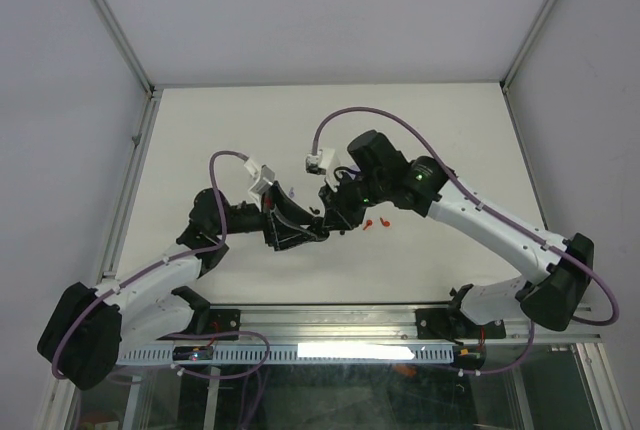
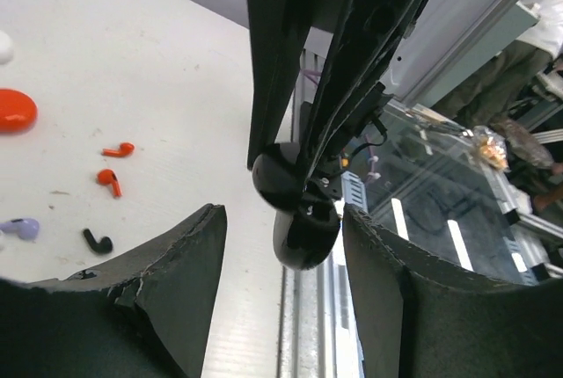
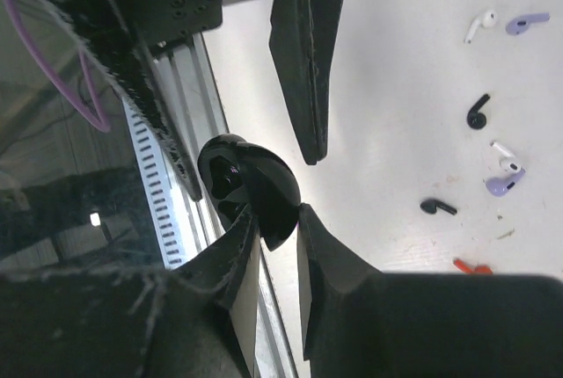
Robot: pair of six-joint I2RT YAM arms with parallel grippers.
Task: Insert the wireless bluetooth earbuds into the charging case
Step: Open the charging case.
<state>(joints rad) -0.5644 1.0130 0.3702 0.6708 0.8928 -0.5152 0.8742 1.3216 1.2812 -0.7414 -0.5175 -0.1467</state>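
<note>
The open black case (image 3: 237, 171) is clamped at its edge by the right tool (image 3: 277, 220), presumably steadied for loading. The left tool (image 2: 281, 220) is spread apart around it. The earbuds (image 2: 109, 181) are scattered loose on the counter (image 2: 132, 61).
</note>
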